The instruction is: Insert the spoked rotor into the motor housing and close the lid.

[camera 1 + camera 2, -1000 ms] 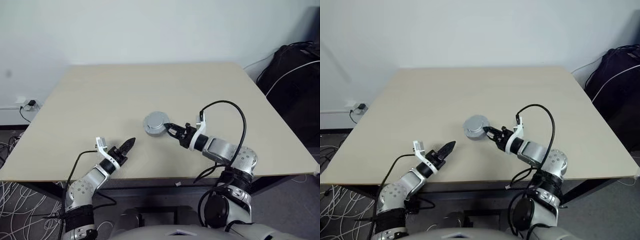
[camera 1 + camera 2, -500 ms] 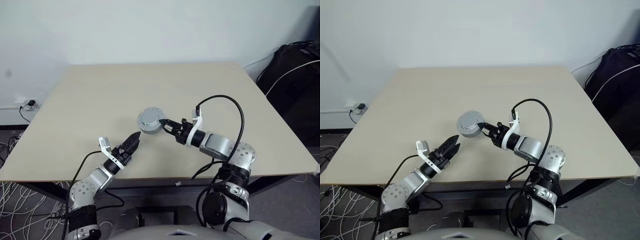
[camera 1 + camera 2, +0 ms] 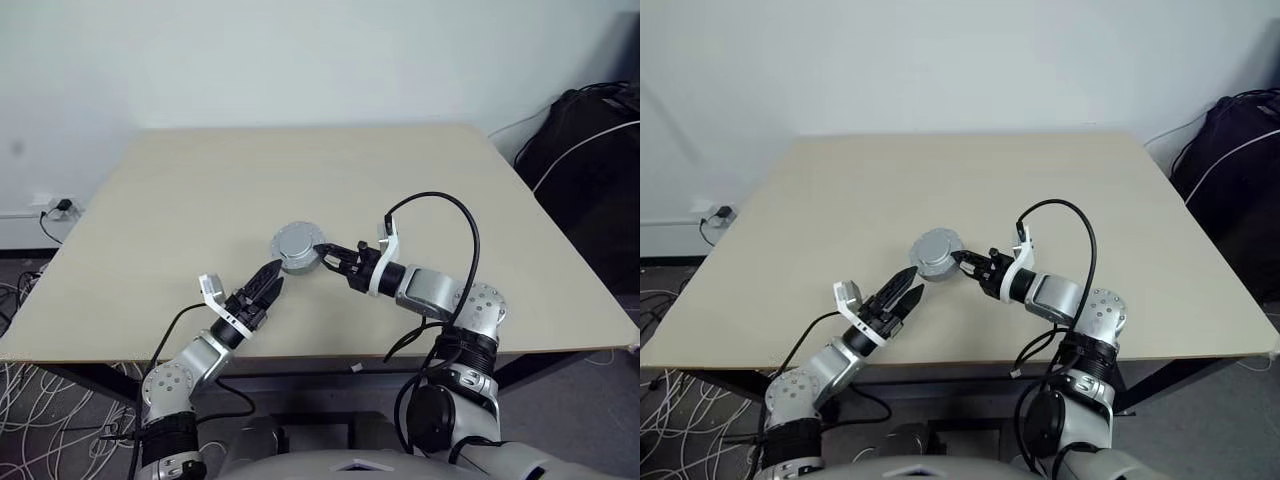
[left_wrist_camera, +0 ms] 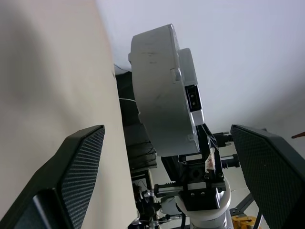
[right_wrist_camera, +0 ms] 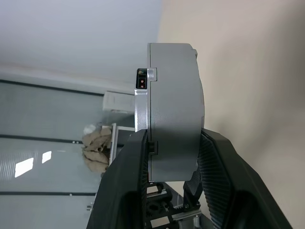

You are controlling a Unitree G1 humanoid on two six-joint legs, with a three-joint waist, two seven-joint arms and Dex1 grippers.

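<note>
Right gripper point(image 3: 322, 251) grips the motor housing point(image 3: 295, 246), a closed grey round case, by its right side, one finger on each flat face, seen clearly in the right wrist view point(image 5: 174, 126). The housing is lifted off the tabletop point(image 3: 200, 200), over its middle toward the near edge, flat face up in the head views. A small connector port shows on its edge point(image 5: 141, 78).

Left gripper point(image 3: 268, 280) has its jaws spread wide, holding nothing, just near-left of the housing, fingertips pointing at it, not touching. In the left wrist view the housing point(image 4: 159, 100) sits between and beyond the two parted fingers point(image 4: 71, 176), with the right gripper visible behind it point(image 4: 202, 183).

Rotor and lid can't be told apart from the housing; it looks like one shut grey unit.

A black bag point(image 3: 590, 150) lies off the table's far right corner, and a wall socket point(image 3: 58, 208) off the left edge.
</note>
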